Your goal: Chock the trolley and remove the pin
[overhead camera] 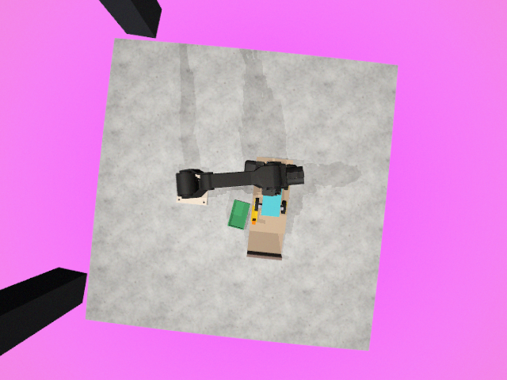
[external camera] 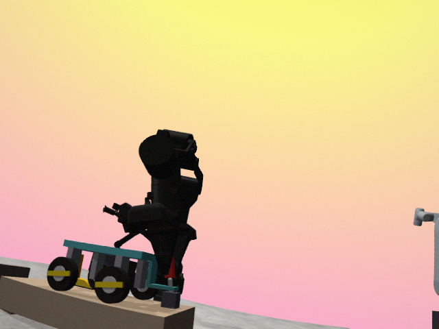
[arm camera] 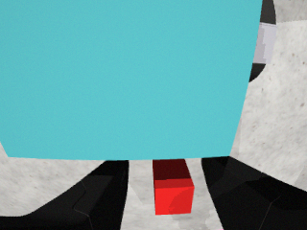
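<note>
The trolley, with a cyan deck (overhead camera: 270,205) (external camera: 106,249) (arm camera: 129,57) and black wheels, stands on the tan ramp (overhead camera: 266,239) (external camera: 53,304). The stop pin's red head (arm camera: 173,195) (external camera: 171,269) stands upright at the trolley's uphill end, above a dark block (external camera: 170,300). My gripper (arm camera: 165,156) (external camera: 172,279) points down over the pin with one finger on each side of the red head. There is a gap on both sides, so it is open. The yellow chock (overhead camera: 254,214) (external camera: 83,282) lies by the trolley's left-side wheels in the top view. Whether it touches a wheel I cannot tell.
The green tray (overhead camera: 238,214) lies on the grey floor just left of the ramp. The arm's base (overhead camera: 191,199) stands further left, and the arm reaches across the ramp's uphill end. Black beams (overhead camera: 135,16) (overhead camera: 36,302) lie at the floor's edges. A grey post (external camera: 426,217) shows at far right.
</note>
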